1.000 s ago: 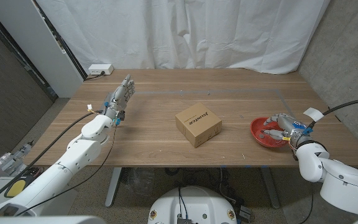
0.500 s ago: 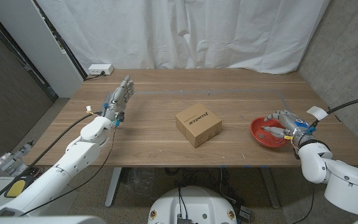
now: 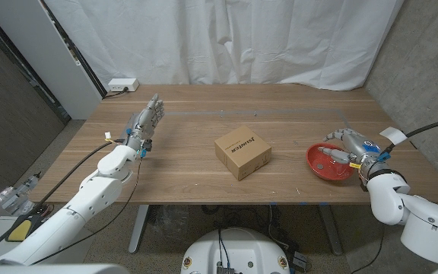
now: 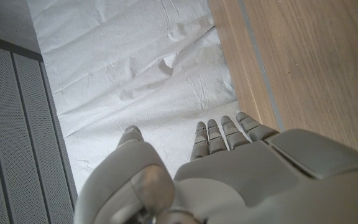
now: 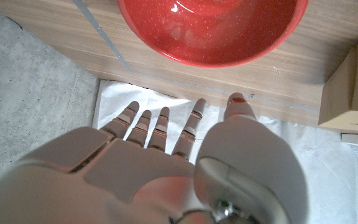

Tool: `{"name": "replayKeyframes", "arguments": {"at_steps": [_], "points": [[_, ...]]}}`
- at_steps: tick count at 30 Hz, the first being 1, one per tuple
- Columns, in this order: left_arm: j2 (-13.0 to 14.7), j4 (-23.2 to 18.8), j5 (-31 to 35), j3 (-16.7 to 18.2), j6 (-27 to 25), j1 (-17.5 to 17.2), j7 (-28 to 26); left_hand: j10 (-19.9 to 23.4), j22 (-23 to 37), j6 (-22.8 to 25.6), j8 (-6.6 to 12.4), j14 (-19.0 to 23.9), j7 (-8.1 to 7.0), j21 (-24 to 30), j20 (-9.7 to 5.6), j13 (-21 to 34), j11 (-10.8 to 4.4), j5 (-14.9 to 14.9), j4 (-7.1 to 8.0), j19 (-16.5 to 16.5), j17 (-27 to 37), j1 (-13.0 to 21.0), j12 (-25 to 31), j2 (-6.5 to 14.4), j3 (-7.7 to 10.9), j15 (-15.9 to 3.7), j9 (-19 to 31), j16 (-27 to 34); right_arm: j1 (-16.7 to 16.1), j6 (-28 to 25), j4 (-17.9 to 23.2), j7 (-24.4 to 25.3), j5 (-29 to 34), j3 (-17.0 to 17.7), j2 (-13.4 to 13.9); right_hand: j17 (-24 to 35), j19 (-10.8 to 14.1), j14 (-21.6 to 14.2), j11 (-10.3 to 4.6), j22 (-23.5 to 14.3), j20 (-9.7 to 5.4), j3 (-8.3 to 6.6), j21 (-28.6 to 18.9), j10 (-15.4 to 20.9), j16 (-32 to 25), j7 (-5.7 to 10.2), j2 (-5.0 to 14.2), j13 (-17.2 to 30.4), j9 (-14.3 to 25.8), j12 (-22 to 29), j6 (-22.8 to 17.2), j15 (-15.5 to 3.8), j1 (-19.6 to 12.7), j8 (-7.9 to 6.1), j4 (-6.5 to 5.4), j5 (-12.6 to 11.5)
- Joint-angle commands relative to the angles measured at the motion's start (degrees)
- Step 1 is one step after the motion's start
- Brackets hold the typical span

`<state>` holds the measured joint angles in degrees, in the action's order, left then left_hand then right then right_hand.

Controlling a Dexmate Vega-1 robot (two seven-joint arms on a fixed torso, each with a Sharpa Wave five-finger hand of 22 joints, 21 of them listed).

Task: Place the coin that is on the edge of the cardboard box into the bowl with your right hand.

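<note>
Across the head view we see a wooden table (image 3: 204, 160) with a grey tape line running along its far part, a white curtain (image 3: 234, 38) hanging behind it, and a white power strip (image 3: 122, 84) near the far left corner.

Near the table's middle sits the cardboard box (image 3: 242, 152), closed, turned at an angle, with printed lettering on its top. We cannot make out a coin on the box edge in the head view. In the right wrist view a corner of the same box also shows.

Toward the right edge of the table sits the red bowl (image 3: 327, 162), well apart from the box. In the right wrist view the bowl's glossy inside shows a pale reflection; whether a coin lies in it we cannot tell (the surface is speckled and shiny).

At the bowl's right rim we see the right hand (image 3: 346, 148), fingers extended and spread over the bowl. In the right wrist view its fingers reach out straight and apart, and nothing shows between them, so we read it as holding nothing.

Over the left part of the table we see the left hand (image 3: 147, 118), fingers stretched out together toward the far edge, well apart from the box. In the left wrist view its fingers are straight with the thumb set aside, gripping nothing.
</note>
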<state>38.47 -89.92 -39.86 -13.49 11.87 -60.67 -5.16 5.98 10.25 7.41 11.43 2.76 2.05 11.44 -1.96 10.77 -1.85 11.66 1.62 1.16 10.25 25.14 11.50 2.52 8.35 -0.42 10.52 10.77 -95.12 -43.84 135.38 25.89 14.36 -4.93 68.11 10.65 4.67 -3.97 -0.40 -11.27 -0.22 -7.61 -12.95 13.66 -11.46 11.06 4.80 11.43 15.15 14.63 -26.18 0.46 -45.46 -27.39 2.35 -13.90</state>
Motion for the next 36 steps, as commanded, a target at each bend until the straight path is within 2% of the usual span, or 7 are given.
{"name": "replayKeyframes", "arguments": {"at_steps": [1,5,9,17,20,28,36], "points": [[0.3,-0.1,0.0,0.1,0.4,0.0,0.8,0.3,0.1,0.5,-0.13,-0.2,0.01,0.1,-1.56,0.1,0.13,0.0,-0.11,-0.4,0.3,0.3,0.1,0.1,-0.22,-0.24,0.2,0.0,-0.2,6.5,-1.4,1.6,2.1,1.9,-5.7,0.1,0.7,-1.1,0.35,-0.1,-0.57,-0.10,-0.7,1.3,-0.2,-0.90,-0.04,0.2,-0.2,0.5,0.6,-0.09,0.7,0.70,-0.29,0.5],[0.4,-0.4,-0.2,0.3,0.2,-0.3,0.7,0.3,0.1,0.5,-0.13,-0.1,0.09,0.1,-1.58,0.1,-0.23,0.0,-0.12,-0.4,0.3,0.3,0.0,0.1,-0.25,-0.22,0.2,0.0,0.9,7.6,-1.5,0.9,2.9,1.5,-6.5,0.0,0.9,-1.3,0.17,0.0,-0.59,-0.11,-0.7,1.4,-0.2,-0.88,0.01,0.1,-0.3,0.5,1.0,-0.17,0.8,1.01,-0.30,0.6],[0.6,-0.4,0.0,0.3,0.3,-0.4,0.8,0.4,0.1,0.5,-0.13,-0.1,0.10,0.1,-1.58,0.1,0.05,0.0,-0.12,-0.4,0.3,0.3,0.1,0.1,-0.28,-0.20,0.2,0.0,1.8,8.4,-1.8,0.6,3.8,1.1,-7.5,0.0,1.0,-1.6,0.03,0.0,-0.49,-0.12,-0.7,1.6,-0.2,-0.93,0.07,0.1,-0.4,0.6,1.0,-0.01,0.9,1.16,-0.33,0.7],[1.0,-0.4,-0.1,0.7,0.5,-0.6,1.1,0.3,0.1,0.5,-0.13,-0.1,0.06,0.1,-1.54,0.2,0.13,0.0,-0.13,-0.4,0.3,0.3,0.1,0.2,-0.33,-0.23,0.2,0.0,1.1,9.5,-1.1,0.8,5.7,2.7,-9.4,0.0,1.2,-1.9,-0.25,0.0,-0.38,-0.13,-0.7,1.9,-0.2,-0.81,0.19,0.1,-0.7,0.7,1.6,0.01,1.2,1.72,-0.40,0.9],[0.8,-0.5,-0.5,0.9,0.9,-0.8,1.2,0.3,0.1,0.4,-0.14,-0.1,0.06,0.1,-1.54,0.2,0.18,0.0,-0.13,-0.4,0.3,0.3,0.0,0.2,-0.35,-0.20,0.2,0.0,0.1,11.3,-0.7,1.0,5.6,4.3,-10.8,0.0,1.2,-2.0,-0.24,0.1,-0.32,-0.14,-0.6,2.0,-0.1,-0.79,0.26,0.1,-0.8,0.7,2.5,0.02,1.4,2.32,-0.43,1.0],[0.9,-1.1,-0.4,1.1,2.0,-1.7,1.7,0.4,0.1,0.4,-0.14,-0.1,0.06,0.1,-1.54,0.2,0.25,0.0,-0.13,-0.4,0.3,0.3,0.1,0.2,-0.40,-0.24,0.2,0.0,-0.2,13.4,-0.1,0.3,8.4,5.3,-12.4,-0.1,1.5,-2.4,-0.31,0.1,-0.22,-0.16,-0.6,2.3,0.1,-1.42,0.47,0.0,-1.4,0.8,6.0,0.17,2.0,4.48,-0.54,1.4],[1.3,-1.4,-1.0,1.1,1.0,-2.2,2.0,0.4,0.1,0.4,-0.15,-0.1,0.08,0.1,-1.53,0.2,0.28,0.0,-0.13,-0.4,0.3,0.4,0.1,0.2,-0.45,-0.29,0.2,0.0,0.1,13.1,0.6,-2.3,10.5,5.7,-13.7,-0.1,1.5,-2.7,-0.44,0.1,-0.10,-0.23,-0.5,2.6,0.1,-1.20,0.61,0.0,-1.7,0.9,6.8,0.32,2.2,5.14,-0.53,1.6]]}}
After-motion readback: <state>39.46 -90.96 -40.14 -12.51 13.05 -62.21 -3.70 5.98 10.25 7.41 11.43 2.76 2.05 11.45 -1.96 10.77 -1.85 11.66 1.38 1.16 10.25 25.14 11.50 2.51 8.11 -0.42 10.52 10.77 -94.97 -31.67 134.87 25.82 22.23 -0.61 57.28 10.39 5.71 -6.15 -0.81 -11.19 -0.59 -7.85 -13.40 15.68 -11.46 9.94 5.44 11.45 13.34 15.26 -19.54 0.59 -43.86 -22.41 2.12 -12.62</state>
